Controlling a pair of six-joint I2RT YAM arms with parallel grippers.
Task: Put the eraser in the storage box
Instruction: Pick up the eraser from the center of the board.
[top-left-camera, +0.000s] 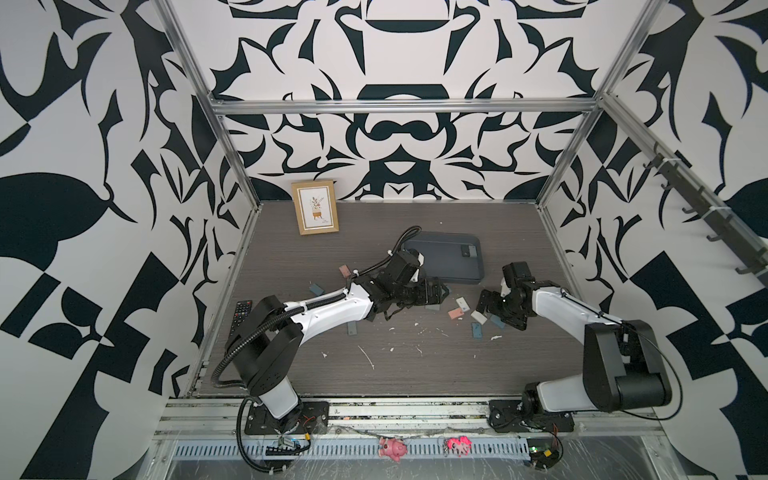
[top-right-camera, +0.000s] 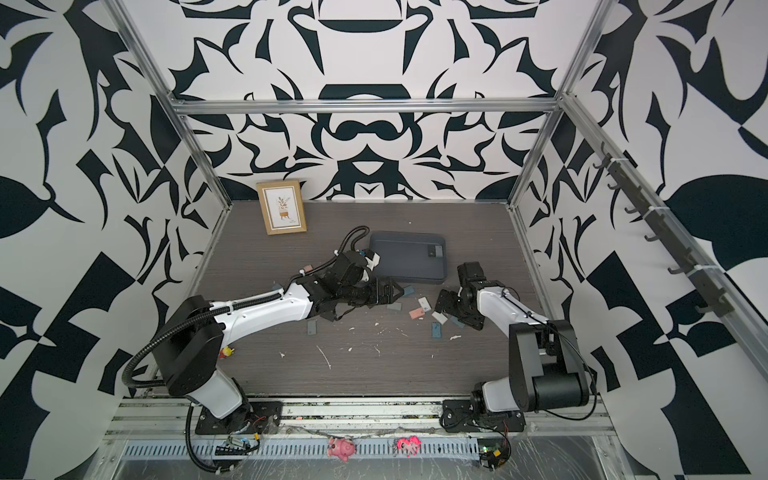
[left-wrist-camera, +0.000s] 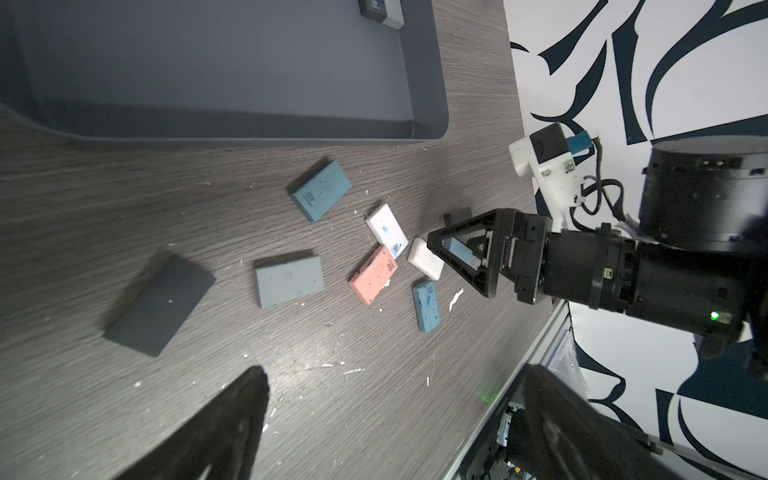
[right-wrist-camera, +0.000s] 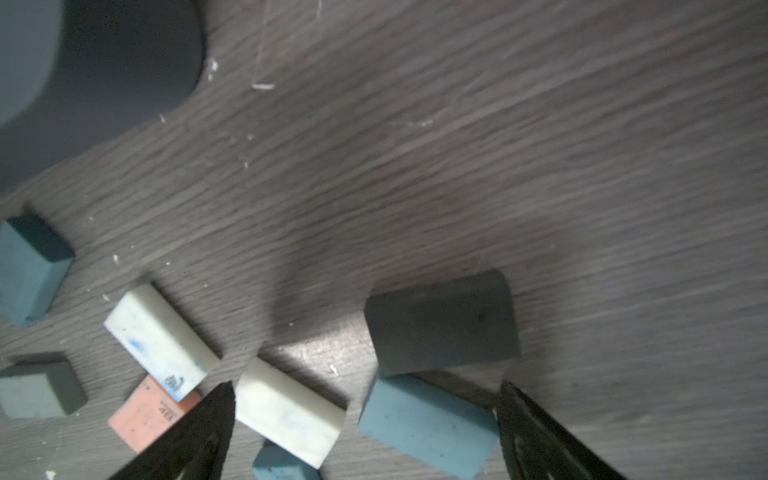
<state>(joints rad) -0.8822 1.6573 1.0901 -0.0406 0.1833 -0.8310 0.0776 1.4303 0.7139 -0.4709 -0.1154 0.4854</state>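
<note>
Writing: "4B" is printed on a blue eraser (left-wrist-camera: 320, 195), on a pink eraser (left-wrist-camera: 374, 274) and, in blue ink, on a white eraser (left-wrist-camera: 386, 230); the smaller print beside it is too small to read.
Container: one storage box (left-wrist-camera: 428, 83) sits on the table (top-left-camera: 415, 365), behind the loose erasers.
Contents: the box holds two erasers side by side, one dark and one pale grey, lying near one corner.
Loose erasers, left wrist view: nine lie flat on the wood: three blue, two white, one pink, one slate eraser (left-wrist-camera: 289, 280) and two dark grey erasers (left-wrist-camera: 158, 305). None touches the box.
Loose erasers, beyond the left arm: in a top view there are two more, a far pink eraser (top-left-camera: 344, 271) and a far blue eraser (top-left-camera: 316, 287).
Left gripper (left-wrist-camera: 399, 415): its fingers are spread wide with nothing between them, above the table near a dark grey eraser.
Right gripper (right-wrist-camera: 365, 388): its fingers are spread wide and low over the table. They straddle a second white eraser (right-wrist-camera: 291, 411) and a pale blue eraser (right-wrist-camera: 424, 424) and pinch neither.
Other things: one picture frame (top-left-camera: 315, 207) stands at the back wall, and one remote control (top-left-camera: 241, 311) lies at the table's left edge.
</note>
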